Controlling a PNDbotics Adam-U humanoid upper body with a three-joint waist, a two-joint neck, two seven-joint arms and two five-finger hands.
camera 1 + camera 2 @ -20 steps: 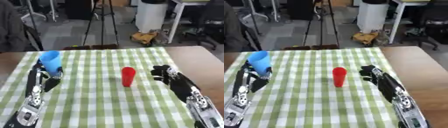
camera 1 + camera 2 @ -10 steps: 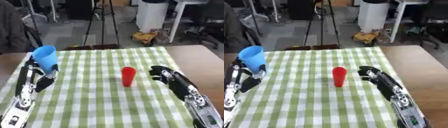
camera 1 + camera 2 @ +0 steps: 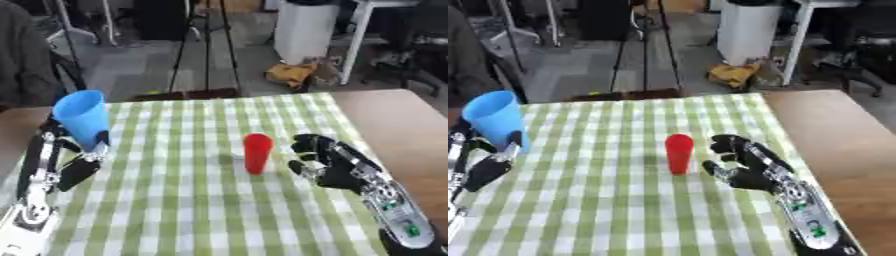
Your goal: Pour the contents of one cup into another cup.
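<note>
A light blue cup (image 3: 83, 122) is held upright above the left side of the checked cloth, with my left hand (image 3: 77, 161) curled round its lower part. A slim red cup (image 3: 256, 153) stands upright near the middle of the cloth. My right hand (image 3: 325, 160) hovers just right of the red cup, palm toward it, fingers spread and a small gap left between them and the cup. What is inside either cup is hidden.
The green and white checked cloth (image 3: 192, 210) covers most of the wooden table (image 3: 398, 125), whose bare top shows at the right. Beyond the far edge are a tripod (image 3: 206, 45), a white bin (image 3: 306, 27) and a yellow object on the floor.
My left hand has lifted the blue cup a little higher. My right hand has moved left, closer to the red cup. The red cup has stayed put.
</note>
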